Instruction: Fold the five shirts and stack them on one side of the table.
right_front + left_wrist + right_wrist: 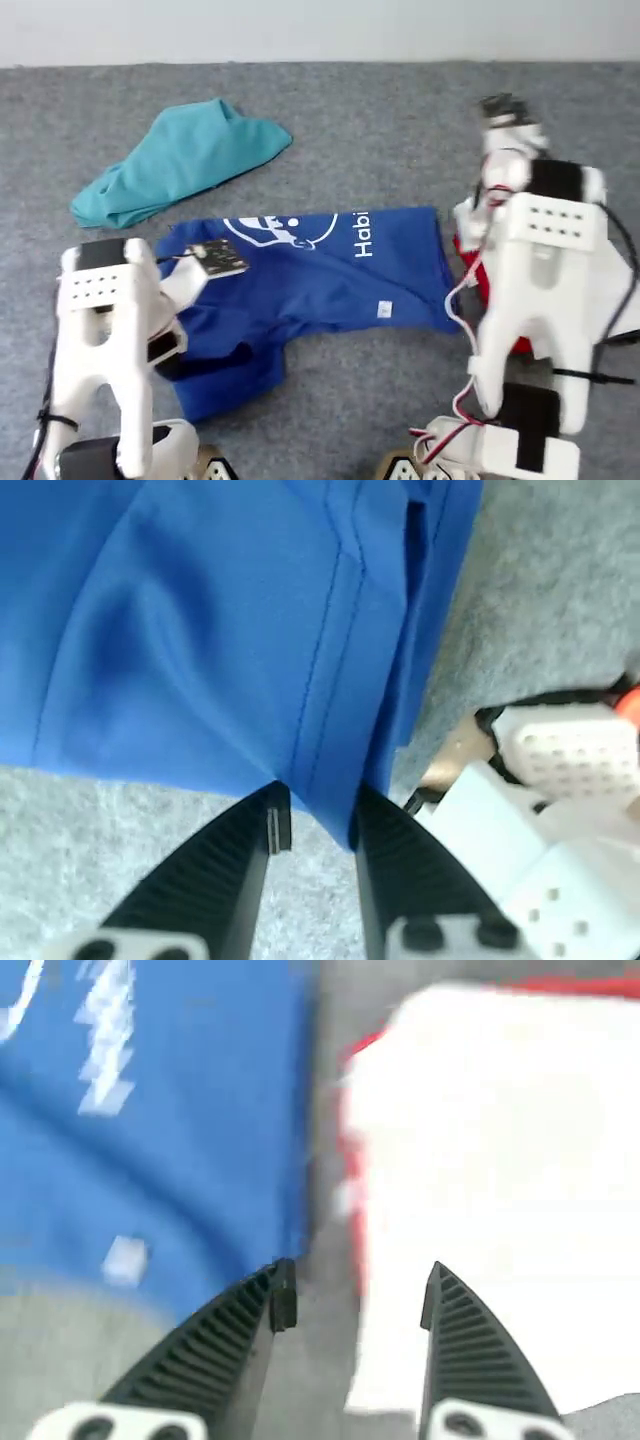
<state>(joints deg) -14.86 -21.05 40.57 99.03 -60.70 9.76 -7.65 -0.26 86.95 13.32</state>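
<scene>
Left gripper [322, 815]: clamped on the hem fold of the blue cotton shirt [200, 630] with white print. The stitched edge sits pinched between the two black ribbed fingers [250, 850]. Beyond the fingertips the blue fabric spreads away in soft wrinkles. Grey felt-like table cover [120, 810] lies under the jaws and off to one side.

Right gripper [357, 1295]: released, with its jaws well apart and nothing between them. It hangs over a strip of grey cover, with the blue shirt's edge just beside one fingertip. Just beside the other fingertip is a flat white cloth [480, 1160] lying on a red cloth [355, 1170] that shows as a thin border. A small white label [125, 1260] sits on the blue fabric near the gripper, and the white print is farther out.

High view: the blue shirt lies between the two arms, its right part flat and its left end rumpled and held up by the left gripper. A crumpled teal shirt [180, 155] lies well apart, past the blue one on the far left side.
</scene>
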